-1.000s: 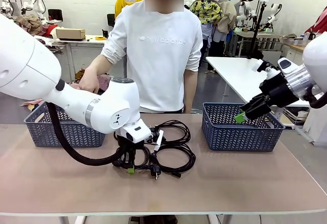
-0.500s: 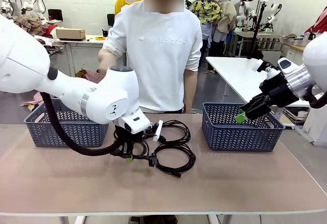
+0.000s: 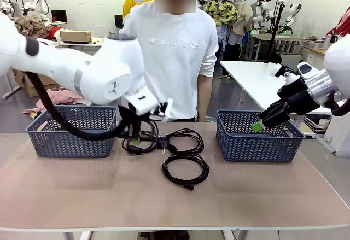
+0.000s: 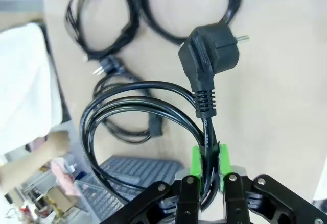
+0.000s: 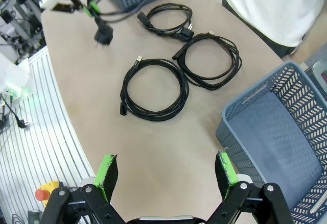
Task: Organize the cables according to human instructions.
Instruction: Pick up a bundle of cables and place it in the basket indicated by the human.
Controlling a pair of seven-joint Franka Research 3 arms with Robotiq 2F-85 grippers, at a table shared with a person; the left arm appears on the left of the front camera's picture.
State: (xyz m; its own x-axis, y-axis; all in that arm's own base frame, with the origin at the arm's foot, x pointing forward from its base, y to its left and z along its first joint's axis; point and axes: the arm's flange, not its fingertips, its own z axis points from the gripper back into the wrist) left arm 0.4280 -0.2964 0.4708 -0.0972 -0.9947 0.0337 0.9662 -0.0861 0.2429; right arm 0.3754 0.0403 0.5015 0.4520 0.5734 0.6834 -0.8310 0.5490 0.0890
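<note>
While left claw [image 4: 207,158] pinches cable coil [image 4: 135,99] hanging below it — right claw [image 5: 166,175] gapes wide, empty

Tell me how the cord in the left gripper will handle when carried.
Probably floppy: the held cord hangs in loose loops from the left gripper. Its plug sticks out free, so it may swing. No tie shows, so the coil could unwind.

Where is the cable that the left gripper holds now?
In the front view the cable hangs from the left gripper, above the table, just right of the left basket.
</note>
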